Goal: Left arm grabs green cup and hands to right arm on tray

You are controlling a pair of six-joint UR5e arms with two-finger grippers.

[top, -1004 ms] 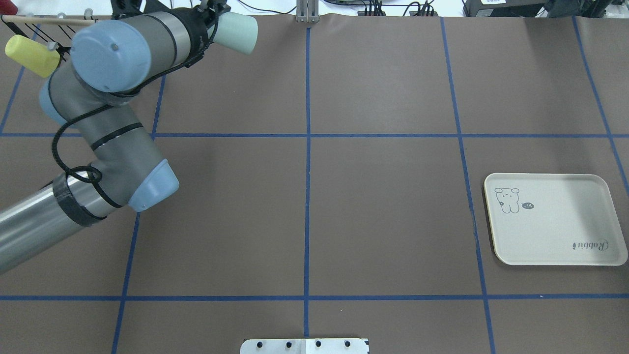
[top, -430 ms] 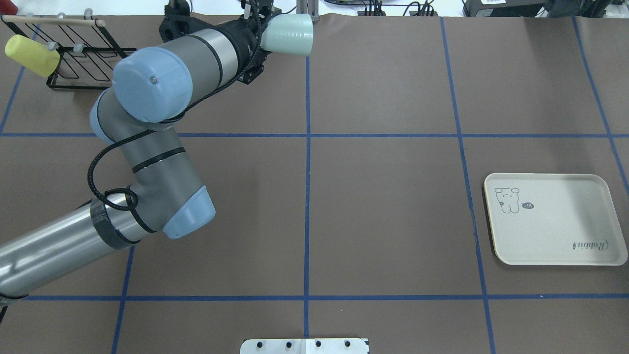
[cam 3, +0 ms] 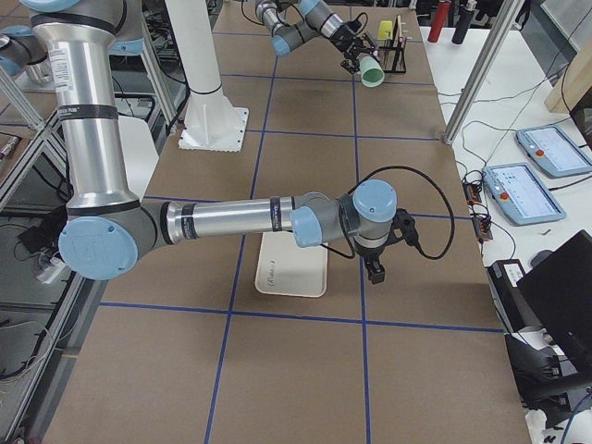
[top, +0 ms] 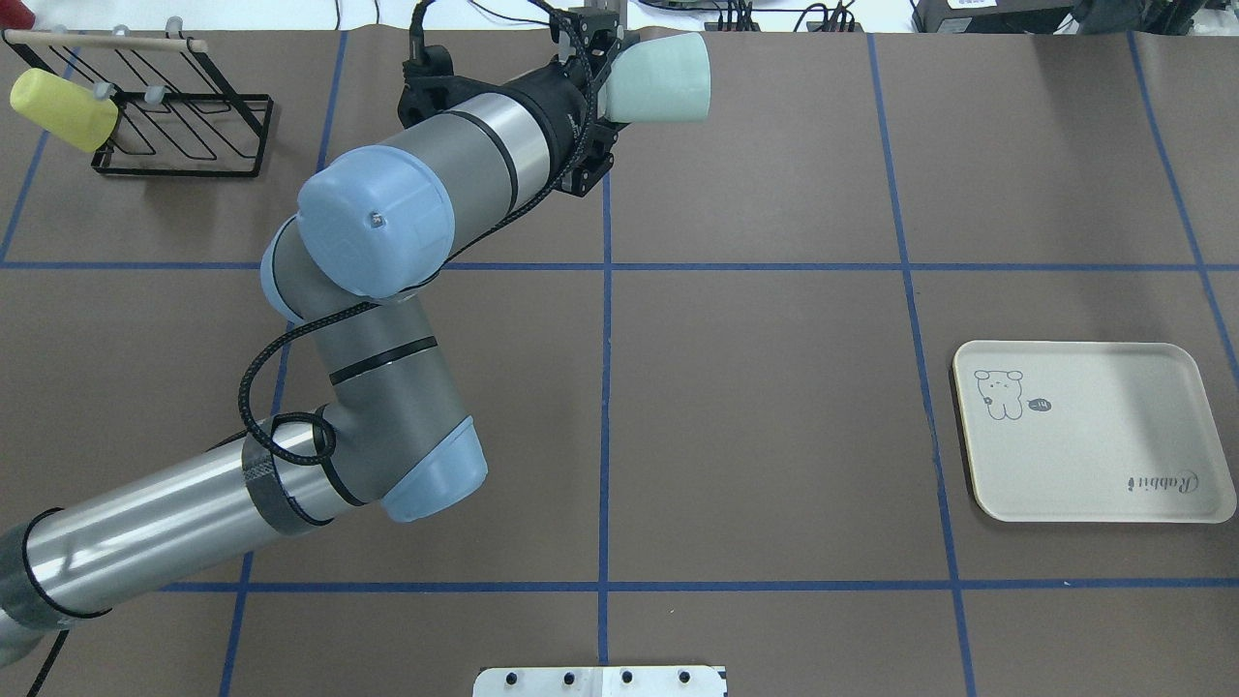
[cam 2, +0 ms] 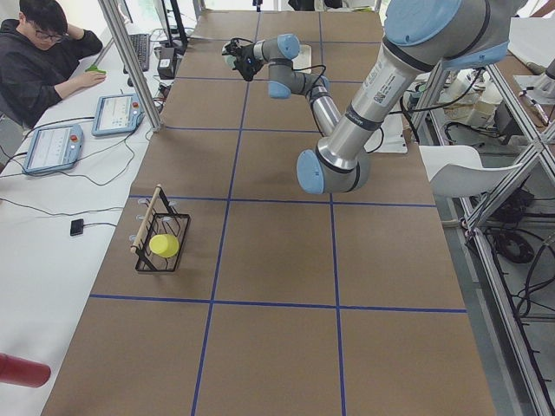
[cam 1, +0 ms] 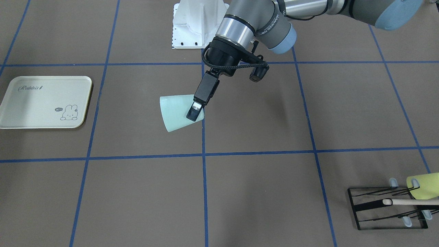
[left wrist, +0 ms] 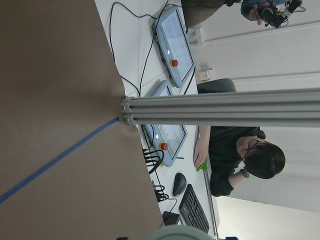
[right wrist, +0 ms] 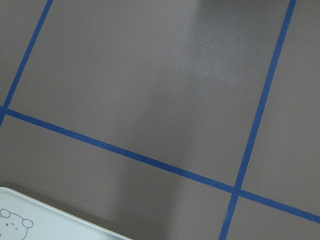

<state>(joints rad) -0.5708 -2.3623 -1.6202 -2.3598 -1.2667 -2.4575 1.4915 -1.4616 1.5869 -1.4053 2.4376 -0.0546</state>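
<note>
Mint-green cup (cam 1: 178, 113): plain tapered tumbler, no handle; carried sideways, clear of the worktop (cam 1: 274, 188) near its middle, wide end turned toward the tray (cam 1: 20, 109), well apart from it.
Left pincer (cam 1: 194, 112): pinching the cup at its narrow end, probably to leave the wider body free for the other pincer.
Right pincer (cam 3: 375, 270): hangs low just beside the tray, seemingly waiting for the hand-over; spread or pressed together, cannot tell.
</note>
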